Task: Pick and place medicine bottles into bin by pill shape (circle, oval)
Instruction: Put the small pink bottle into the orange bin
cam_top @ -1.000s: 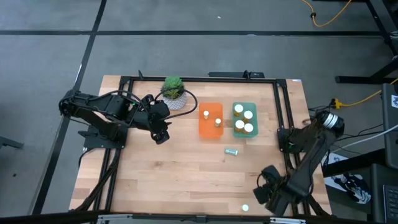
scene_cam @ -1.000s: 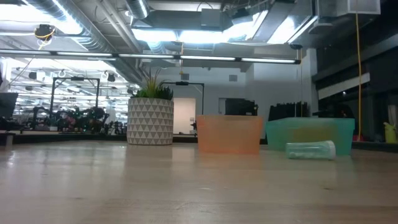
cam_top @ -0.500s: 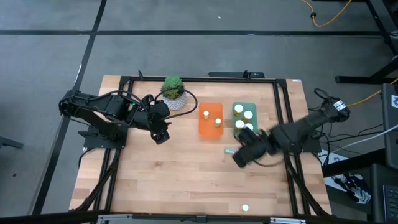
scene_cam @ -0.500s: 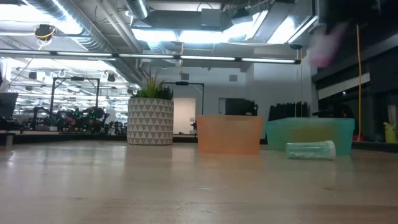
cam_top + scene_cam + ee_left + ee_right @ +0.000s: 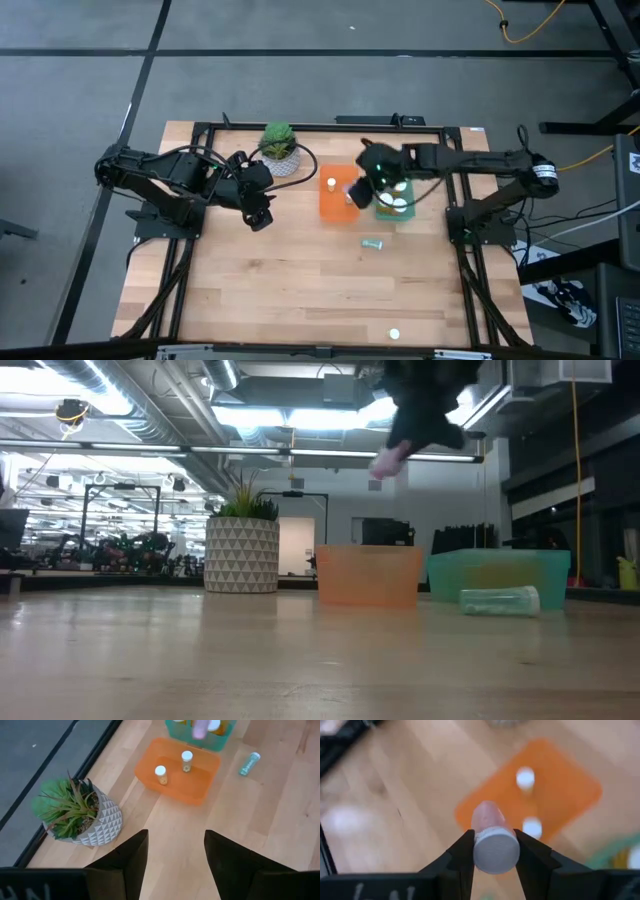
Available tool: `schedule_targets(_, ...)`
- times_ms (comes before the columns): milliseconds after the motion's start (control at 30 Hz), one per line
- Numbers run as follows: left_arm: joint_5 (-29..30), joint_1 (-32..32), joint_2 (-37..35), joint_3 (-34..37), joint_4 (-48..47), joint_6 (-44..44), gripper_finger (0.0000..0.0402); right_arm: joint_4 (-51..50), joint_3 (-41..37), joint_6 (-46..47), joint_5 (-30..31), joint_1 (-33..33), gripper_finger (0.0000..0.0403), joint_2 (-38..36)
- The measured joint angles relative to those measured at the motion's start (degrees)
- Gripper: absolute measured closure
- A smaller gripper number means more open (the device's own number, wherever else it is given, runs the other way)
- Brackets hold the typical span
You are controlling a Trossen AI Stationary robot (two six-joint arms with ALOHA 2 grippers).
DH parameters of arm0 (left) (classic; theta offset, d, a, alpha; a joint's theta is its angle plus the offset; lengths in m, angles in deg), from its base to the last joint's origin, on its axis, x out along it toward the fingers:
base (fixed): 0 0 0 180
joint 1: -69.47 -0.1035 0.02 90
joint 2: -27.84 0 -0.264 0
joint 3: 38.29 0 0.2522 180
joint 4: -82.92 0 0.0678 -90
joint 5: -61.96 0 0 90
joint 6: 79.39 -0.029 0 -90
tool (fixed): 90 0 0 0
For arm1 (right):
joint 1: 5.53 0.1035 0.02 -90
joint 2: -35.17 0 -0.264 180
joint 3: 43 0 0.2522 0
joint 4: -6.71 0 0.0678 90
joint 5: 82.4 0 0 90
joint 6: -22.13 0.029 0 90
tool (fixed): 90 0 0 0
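Bottle (image 5: 490, 840) in the air right now, clamped between the right gripper's (image 5: 360, 192) fingers, hanging above the orange bin (image 5: 338, 210). So we're mid-carry, drop-off not done yet. Orange bin has two bottles standing in it, teal has several white caps showing. One more bottle (image 5: 372, 243) lies on its side on the tabletop (image 5: 300, 290) just in front of the teal bin, and another (image 5: 394, 334) sits way off near the front edge. Left gripper (image 5: 172, 855) is parked near the potted plant (image 5: 279, 147), fingers apart, holding nothing. Next move, I'd guess: settle over whichever bin matches the pill shape, lower, then let go without knocking the ones already standing.
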Motion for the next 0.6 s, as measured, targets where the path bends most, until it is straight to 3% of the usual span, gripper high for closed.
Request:
schedule_targets(367, 2.23, -0.01, 0.00, -0.01, 0.23, -0.02, 0.0214, 10.84, 0.03, -10.44, -4.76, -9.57, 0.0281, 7.86)
schedule_targets(600, 2.24, -0.01, 0.00, -0.01, 0.23, -0.02, 0.0215, 2.52, 5.84, -16.69, -5.90, -13.96, 0.0281, 14.53)
